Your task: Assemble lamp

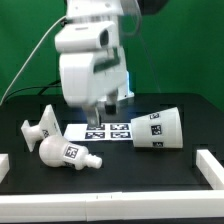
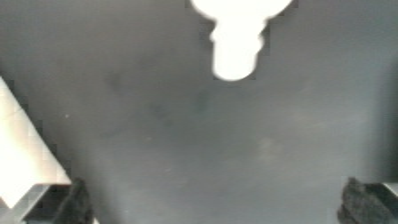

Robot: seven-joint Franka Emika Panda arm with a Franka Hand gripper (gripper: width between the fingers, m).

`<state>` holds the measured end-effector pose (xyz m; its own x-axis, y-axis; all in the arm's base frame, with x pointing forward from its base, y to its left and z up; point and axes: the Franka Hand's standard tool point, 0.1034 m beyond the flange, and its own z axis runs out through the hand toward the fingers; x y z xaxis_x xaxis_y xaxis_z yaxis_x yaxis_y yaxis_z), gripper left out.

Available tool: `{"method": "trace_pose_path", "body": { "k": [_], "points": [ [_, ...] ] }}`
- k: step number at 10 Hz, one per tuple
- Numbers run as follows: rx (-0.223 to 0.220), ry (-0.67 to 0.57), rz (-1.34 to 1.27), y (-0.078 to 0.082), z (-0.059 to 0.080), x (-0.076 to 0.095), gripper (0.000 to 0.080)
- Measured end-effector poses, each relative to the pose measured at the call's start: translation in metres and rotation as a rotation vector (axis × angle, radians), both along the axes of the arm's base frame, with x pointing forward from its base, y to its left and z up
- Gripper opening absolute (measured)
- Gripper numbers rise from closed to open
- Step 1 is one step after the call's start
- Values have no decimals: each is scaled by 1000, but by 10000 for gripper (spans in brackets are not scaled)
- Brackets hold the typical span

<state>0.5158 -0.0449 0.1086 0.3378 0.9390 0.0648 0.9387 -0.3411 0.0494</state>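
The lamp base [image 1: 40, 125], low and angular, sits on the black table at the exterior view's left. The round bulb [image 1: 65, 152] lies on its side in front of it, screw neck pointing to the exterior view's right. The tapered shade [image 1: 160, 130] lies on its side at the right. My gripper [image 1: 97, 114] hangs well above the table off the bulb's neck end, between base and shade. In the wrist view the gripper [image 2: 210, 202] is wide open and empty, with only dark table between the fingers [image 2: 45, 205]. A white rounded neck, apparently the bulb [image 2: 237, 40], shows ahead.
The marker board [image 1: 108, 130] lies flat behind the gripper. Low white rails edge the table at the front [image 1: 110, 205], right [image 1: 210, 165] and left [image 1: 4, 165]. A pale strip [image 2: 15, 150] runs along one edge of the wrist view.
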Motion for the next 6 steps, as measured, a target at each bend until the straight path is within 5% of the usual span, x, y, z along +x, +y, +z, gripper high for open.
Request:
{"method": "trace_pose_path", "body": {
  "k": [6],
  "points": [
    [-5,12,10,-10,2,-12,700]
  ]
}}
